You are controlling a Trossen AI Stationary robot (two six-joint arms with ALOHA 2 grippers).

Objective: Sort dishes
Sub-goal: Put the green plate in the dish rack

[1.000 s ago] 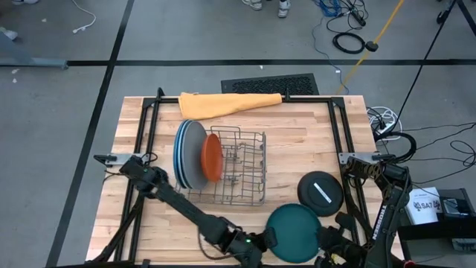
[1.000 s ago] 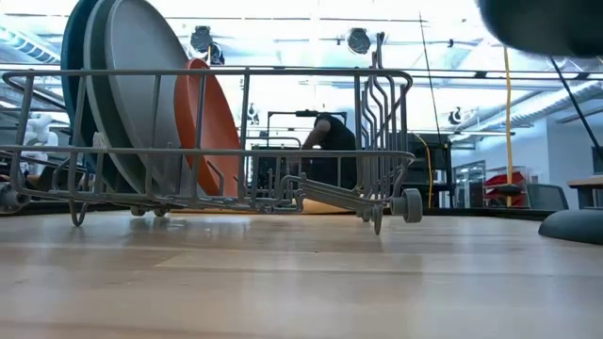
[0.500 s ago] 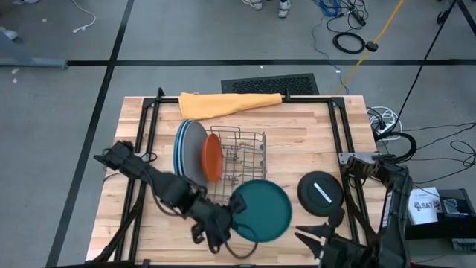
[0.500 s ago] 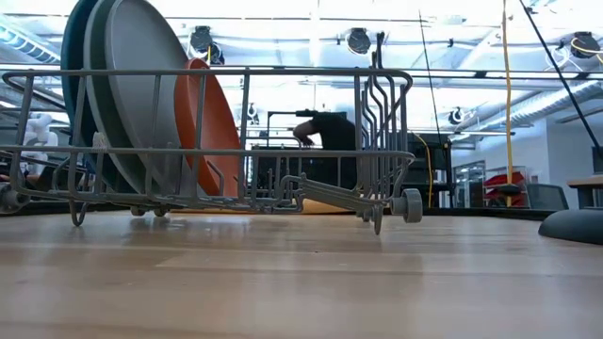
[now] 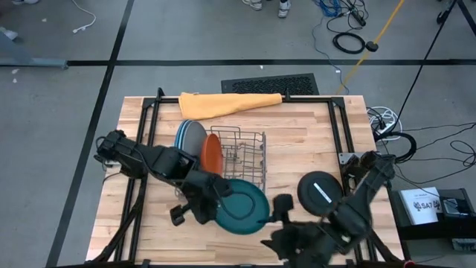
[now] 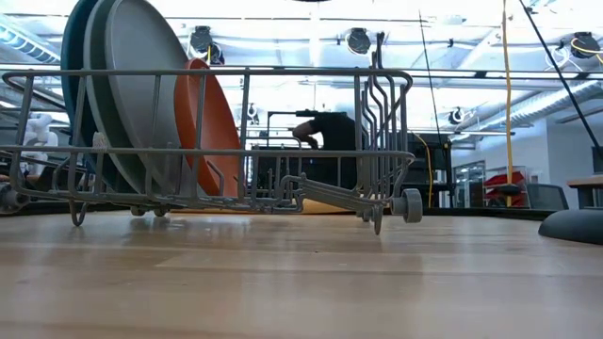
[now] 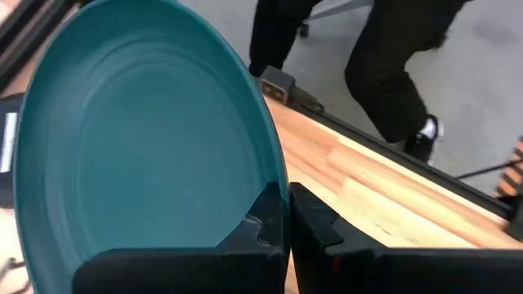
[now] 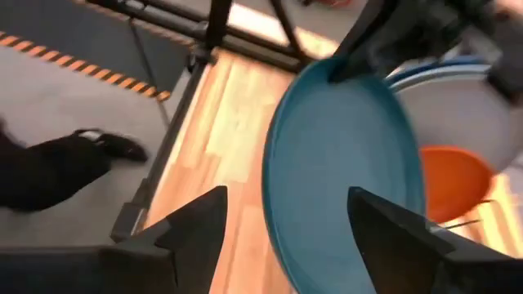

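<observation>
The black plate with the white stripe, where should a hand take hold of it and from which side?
The black plate lies flat on the table, so only its rim offers a hold. Probably best: the right hand, open and nearest, pinches the edge facing it, one finger slid under the lip, coming in low from the table's near side.

Teal plate (image 5: pixel 239 206) moved: a second ago it sat at the near edge of the surface, between both hands; now it's up in the left hand (image 5: pixel 210 211), clamped at the rim, held over the near end of the rack (image 5: pixel 242 165). Left arm swung in from the near edge toward the rack, carrying the plate along. Right hand (image 5: pixel 285 212) let go, fingers (image 8: pixel 194 224) now spread, sitting just beside the plate's free rim. Right arm has shifted from the near right corner inward, toward the left hand.
</observation>
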